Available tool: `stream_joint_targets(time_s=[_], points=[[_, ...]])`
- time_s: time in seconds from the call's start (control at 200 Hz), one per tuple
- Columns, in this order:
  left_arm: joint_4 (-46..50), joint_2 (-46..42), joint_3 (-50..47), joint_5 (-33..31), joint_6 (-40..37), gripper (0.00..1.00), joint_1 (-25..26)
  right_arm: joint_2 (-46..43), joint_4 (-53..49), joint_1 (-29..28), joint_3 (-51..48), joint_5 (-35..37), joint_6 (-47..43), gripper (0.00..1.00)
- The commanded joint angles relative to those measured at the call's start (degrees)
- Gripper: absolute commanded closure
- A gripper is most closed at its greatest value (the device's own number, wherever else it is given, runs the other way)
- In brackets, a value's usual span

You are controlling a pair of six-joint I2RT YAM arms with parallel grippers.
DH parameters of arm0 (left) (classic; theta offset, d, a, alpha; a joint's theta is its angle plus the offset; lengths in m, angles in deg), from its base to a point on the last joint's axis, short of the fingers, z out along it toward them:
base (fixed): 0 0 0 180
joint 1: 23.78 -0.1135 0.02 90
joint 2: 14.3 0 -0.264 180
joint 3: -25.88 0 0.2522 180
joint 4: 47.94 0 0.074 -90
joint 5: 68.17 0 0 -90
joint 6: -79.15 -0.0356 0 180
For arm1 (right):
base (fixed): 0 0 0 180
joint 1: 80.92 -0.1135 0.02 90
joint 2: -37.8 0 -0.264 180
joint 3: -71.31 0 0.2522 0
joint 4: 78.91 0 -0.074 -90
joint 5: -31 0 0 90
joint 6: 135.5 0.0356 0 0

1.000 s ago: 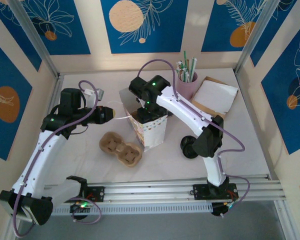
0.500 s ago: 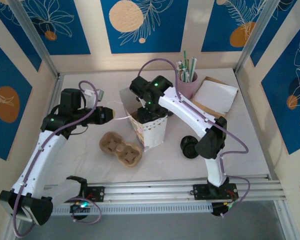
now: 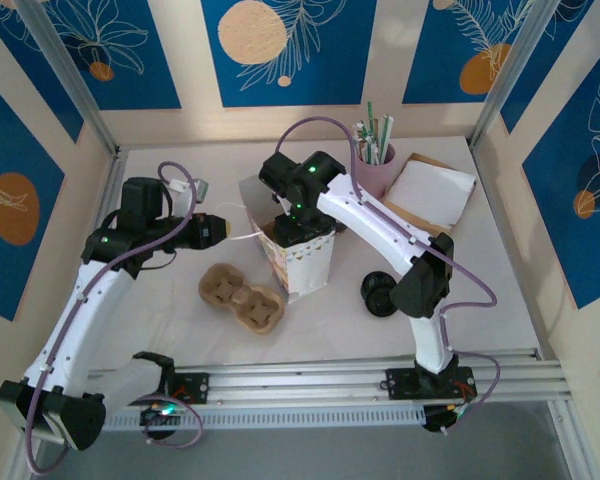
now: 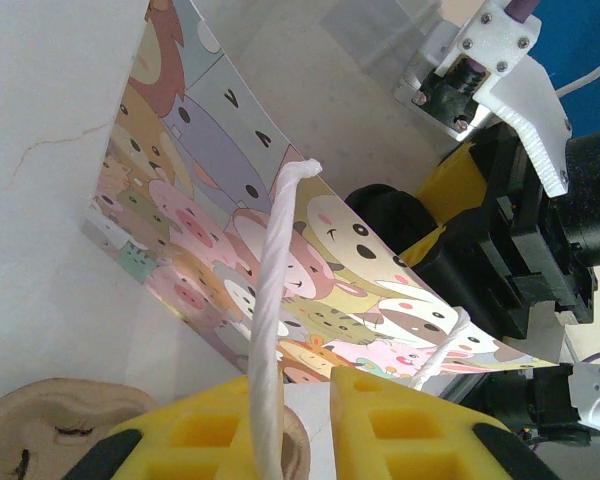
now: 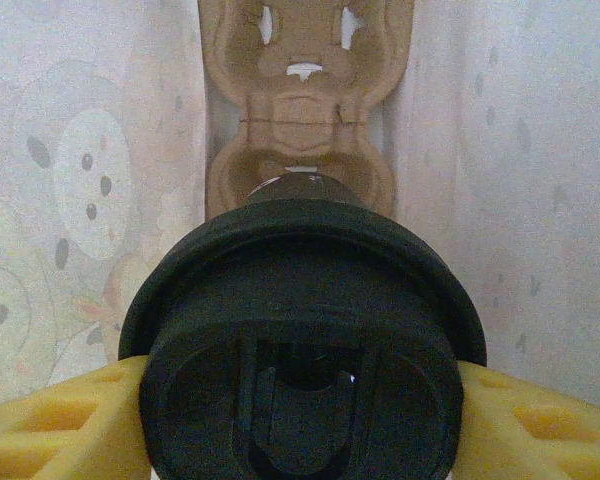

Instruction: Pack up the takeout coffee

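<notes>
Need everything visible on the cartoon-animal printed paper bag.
Paper bag printed with pastel cartoon animals, pale inside, standing open-topped mid-table beside a brown pulp cup carrier. Its white twisted cord handle is pinched in the left gripper, pulled taut sideways. The right gripper reaches into its mouth holding a black-lidded cup.

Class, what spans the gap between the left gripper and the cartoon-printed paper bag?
A white twisted cord handle joins the left gripper to the cartoon-printed paper bag, per the left wrist view.
</notes>
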Motion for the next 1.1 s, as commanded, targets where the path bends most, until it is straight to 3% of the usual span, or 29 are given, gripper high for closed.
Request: stream_joint_targets(time_s=[0.0,1.095], points=[[0.4,-1.0,-0.2,-0.4,-0.9,0.81,0.7,-2.0,-0.5,-0.5,-0.4,-0.2,-0.9,0.44],[0.8,-1.0,0.1,-0.6,-0.9,0.81,1.0,-2.8,2.0,-0.4,-2.7,-0.3,-1.2,0.44]])
